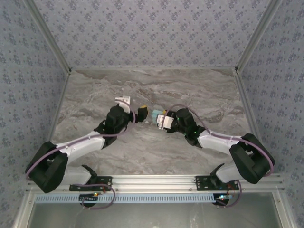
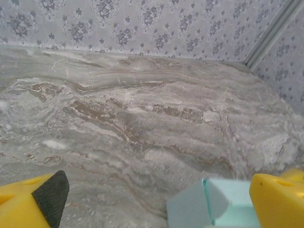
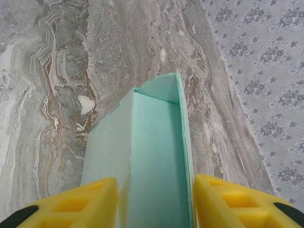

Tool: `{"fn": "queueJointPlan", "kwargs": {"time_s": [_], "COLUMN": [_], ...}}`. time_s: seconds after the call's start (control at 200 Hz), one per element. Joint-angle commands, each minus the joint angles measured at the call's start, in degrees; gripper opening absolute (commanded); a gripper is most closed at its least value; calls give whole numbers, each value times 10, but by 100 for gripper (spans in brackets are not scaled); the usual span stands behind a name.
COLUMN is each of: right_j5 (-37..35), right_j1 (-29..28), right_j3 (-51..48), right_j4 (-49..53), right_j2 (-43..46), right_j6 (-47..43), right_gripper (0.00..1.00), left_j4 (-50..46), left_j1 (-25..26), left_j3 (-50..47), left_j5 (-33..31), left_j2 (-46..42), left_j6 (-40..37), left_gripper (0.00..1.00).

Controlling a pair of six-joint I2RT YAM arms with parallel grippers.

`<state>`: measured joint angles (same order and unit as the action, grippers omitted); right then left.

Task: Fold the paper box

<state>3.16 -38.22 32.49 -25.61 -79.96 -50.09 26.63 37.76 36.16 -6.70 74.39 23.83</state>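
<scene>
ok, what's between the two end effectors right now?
The paper box: top view shows it between the left end effector and right end effector, gripped by the right.

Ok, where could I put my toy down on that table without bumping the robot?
Bare table runs along the back wall. Another bare patch lies between the left arm, the right arm and the front rail. The middle is crowded: the left gripper and right gripper are near the paper box.

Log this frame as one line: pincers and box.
paper box: sides folded up, mid-table | right pincer: shut on paper box | left pincer: open, jaws short of box
</scene>
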Motion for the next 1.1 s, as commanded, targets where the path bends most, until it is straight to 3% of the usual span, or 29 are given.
{"fn": "queueJointPlan", "kwargs": {"time_s": [0.0, 0.26, 0.52, 1.094], "right_j5": [19, 25, 43, 103], "right_j1": [1, 7, 17, 55], "right_j3": [-11, -9, -8, -5], "right_j4": [21, 29, 30, 33], "right_j2": [-16, -21, -25, -19], "right_j6": [0, 3, 19, 50], "right_gripper": [47, 47, 47, 56], "left_j4": [-92, -104, -98, -92], "left_j1": [-12, -14, -14, -14], "left_j3": [53, 121, 141, 88], "left_j5": [67, 127, 159, 119], "left_j2": [33, 129, 189, 249], "left_j6": [73, 94, 102, 89], "left_gripper": [97, 94, 84, 73]}}
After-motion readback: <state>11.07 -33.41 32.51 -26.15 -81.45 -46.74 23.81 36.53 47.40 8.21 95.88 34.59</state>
